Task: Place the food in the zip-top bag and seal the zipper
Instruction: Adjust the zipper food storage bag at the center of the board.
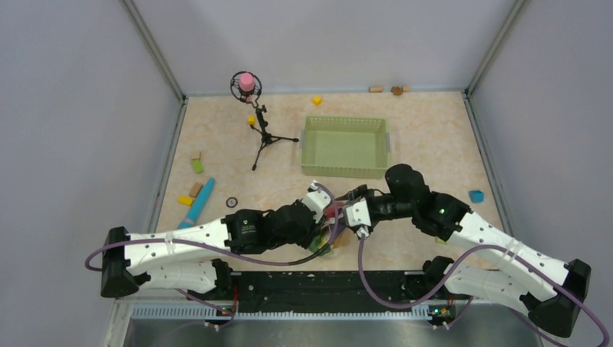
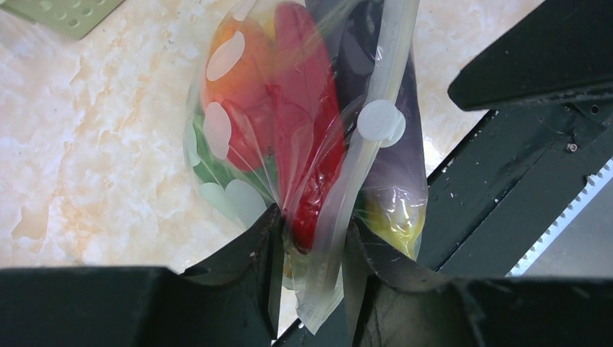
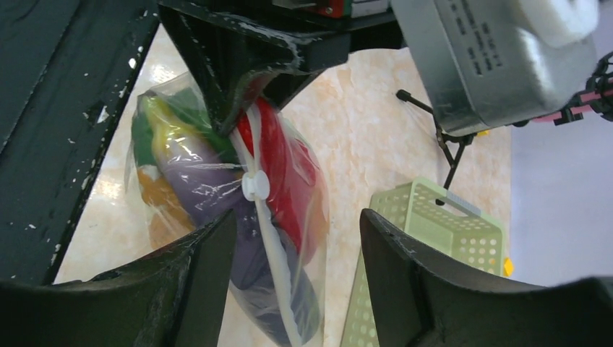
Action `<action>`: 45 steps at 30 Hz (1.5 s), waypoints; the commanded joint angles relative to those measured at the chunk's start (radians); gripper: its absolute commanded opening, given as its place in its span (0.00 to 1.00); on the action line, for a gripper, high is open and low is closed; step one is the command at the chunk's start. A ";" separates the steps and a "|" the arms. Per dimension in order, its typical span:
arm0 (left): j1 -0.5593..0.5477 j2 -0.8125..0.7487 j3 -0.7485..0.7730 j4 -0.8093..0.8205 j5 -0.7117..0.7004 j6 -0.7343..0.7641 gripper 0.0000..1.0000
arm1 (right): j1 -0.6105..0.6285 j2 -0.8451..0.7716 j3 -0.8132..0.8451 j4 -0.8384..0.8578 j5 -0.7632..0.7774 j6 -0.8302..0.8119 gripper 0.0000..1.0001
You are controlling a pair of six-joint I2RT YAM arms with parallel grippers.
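Note:
The zip-top bag [image 2: 238, 144], clear with white dots, hangs lifted off the table and is full of food. Inside it I see a red chili [image 2: 307, 144], an orange piece [image 2: 242, 65], a yellow lemon [image 2: 396, 217] and a purple eggplant [image 3: 209, 191]. My left gripper [image 2: 314, 231] is shut on one end of the whitish zipper [image 2: 376, 94]. My right gripper [image 3: 298, 218] is open, its fingers standing apart on either side of the zipper [image 3: 271, 238] lower down. From above, both grippers [image 1: 327, 217] [image 1: 348, 215] meet near the table's front middle and hide most of the bag.
A green mesh basket [image 1: 345, 147] stands behind the grippers and shows close on the right in the right wrist view [image 3: 426, 238]. A small tripod with a pink ball [image 1: 264, 134], a blue tool [image 1: 199, 202] and scattered blocks [image 1: 476, 196] lie around. The black front rail [image 2: 520, 181] runs just beside the bag.

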 commanded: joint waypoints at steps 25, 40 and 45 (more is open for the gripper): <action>0.031 -0.192 0.023 0.009 -0.283 -0.159 0.59 | -0.046 0.053 -0.073 0.215 -0.048 0.282 0.00; 0.032 -0.507 -0.209 0.303 -0.240 -0.097 0.83 | -0.046 -0.031 -0.197 0.692 0.265 0.910 0.00; 0.032 -0.467 -0.349 0.735 -0.157 0.169 0.87 | -0.047 0.035 -0.066 0.466 0.220 1.091 0.00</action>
